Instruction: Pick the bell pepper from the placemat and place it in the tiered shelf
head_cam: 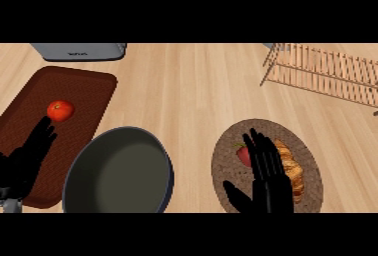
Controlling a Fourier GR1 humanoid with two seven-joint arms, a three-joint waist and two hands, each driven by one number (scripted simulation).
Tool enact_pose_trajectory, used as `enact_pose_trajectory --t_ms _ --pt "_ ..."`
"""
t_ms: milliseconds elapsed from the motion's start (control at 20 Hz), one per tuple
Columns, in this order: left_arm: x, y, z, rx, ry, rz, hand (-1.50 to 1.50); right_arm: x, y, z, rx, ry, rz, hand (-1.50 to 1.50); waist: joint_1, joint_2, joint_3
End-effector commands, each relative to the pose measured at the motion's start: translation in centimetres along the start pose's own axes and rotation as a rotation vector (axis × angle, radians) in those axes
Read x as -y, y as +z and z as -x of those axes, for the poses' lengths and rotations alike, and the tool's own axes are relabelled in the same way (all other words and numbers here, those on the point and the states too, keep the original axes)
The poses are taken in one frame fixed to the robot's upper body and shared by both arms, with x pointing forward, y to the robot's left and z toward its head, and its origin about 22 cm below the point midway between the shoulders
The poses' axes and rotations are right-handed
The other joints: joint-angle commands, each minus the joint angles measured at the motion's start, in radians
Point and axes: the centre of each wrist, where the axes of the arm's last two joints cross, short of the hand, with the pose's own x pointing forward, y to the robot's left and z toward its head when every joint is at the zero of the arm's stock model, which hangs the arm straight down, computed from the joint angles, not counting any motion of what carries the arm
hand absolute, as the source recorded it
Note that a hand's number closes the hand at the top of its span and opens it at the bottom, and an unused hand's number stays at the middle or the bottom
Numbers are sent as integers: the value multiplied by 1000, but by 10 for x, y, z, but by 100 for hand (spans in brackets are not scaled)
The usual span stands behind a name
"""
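My right hand (267,172) hovers flat over the round placemat (258,126), fingers straight, holding nothing. The red bell pepper (241,155) lies on the mat just left of my fingers, a croissant (294,172) on their right. The tiered shelf (325,70) stands well apart, far right on the worktop (192,85). My left hand (26,160) rests open over a brown board (81,95) carrying a tomato (60,110)

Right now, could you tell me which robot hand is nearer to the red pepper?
Right. The right robot hand is just beside the pepper, over the round mat; the left robot hand is far off, beyond the pan.
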Motion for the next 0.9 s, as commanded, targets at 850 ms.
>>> enact_pose_trajectory --t_ms 850 --pt "-5 -15 4 27 0 35 0 29 -58 -73 -250 766 -473 -150 34 10 6"
